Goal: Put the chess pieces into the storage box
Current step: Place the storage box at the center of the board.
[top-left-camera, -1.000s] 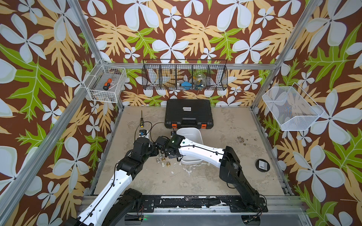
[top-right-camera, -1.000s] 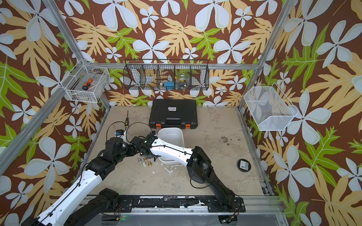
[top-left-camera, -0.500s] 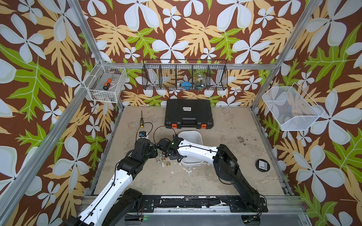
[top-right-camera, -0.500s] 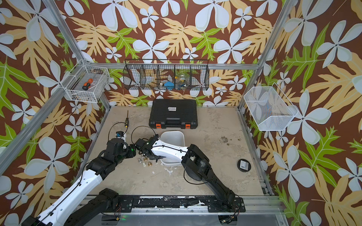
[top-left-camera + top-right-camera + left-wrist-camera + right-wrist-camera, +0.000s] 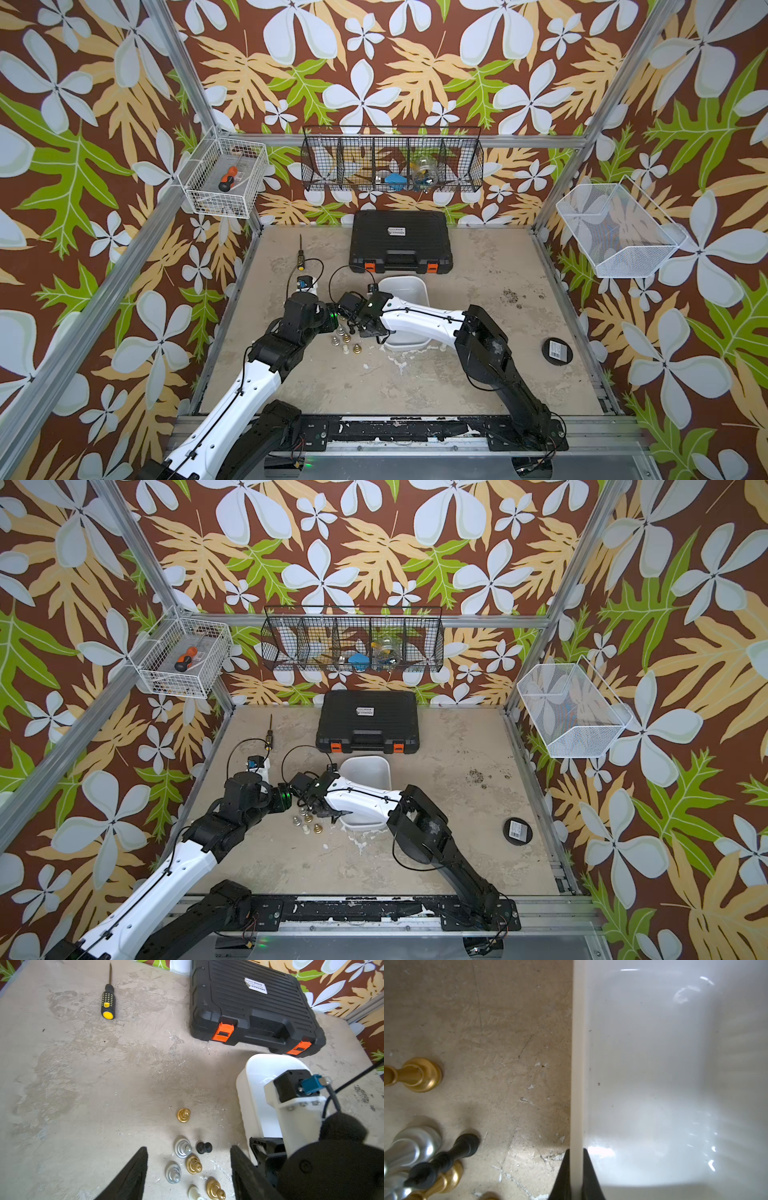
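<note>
While your right gripper (image 5: 576, 1167) pinches the left wall of the storage box (image 5: 578, 1043), your left gripper (image 5: 188, 1148) hangs half-open, empty, over the chess pieces (image 5: 193, 1164) just left of it; next, likely lower onto one.

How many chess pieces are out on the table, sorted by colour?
Gold chess pieces: 3
Silver chess pieces: 2
Black chess piece: 1
Cream chess piece: 1
Total: 7, all on the table beside the storage box, going by the left wrist view.
</note>
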{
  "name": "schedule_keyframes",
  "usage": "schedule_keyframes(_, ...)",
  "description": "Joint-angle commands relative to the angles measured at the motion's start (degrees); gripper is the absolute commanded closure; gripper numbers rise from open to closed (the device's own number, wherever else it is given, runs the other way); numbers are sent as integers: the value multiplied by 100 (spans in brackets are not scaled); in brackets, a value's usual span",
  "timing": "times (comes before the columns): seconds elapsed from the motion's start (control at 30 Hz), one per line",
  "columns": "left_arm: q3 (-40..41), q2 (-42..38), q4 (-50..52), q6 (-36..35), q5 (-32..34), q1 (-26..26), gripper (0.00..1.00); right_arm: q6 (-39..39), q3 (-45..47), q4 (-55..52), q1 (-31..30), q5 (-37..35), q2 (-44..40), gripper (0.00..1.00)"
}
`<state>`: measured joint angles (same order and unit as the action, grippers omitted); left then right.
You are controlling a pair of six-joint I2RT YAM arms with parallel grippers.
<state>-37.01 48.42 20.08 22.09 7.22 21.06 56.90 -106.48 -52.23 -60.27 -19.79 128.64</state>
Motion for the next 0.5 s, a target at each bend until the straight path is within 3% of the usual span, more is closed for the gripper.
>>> schedule_keyframes(0.0, -33, 18, -136, -116, -283, 21, 35, -145, 65, 530, -11, 225, -208, 91)
schedule_keyframes(0.47, -26, 9, -171, -134, -392, 21, 35, -248, 241, 746, 101, 423, -325, 85)
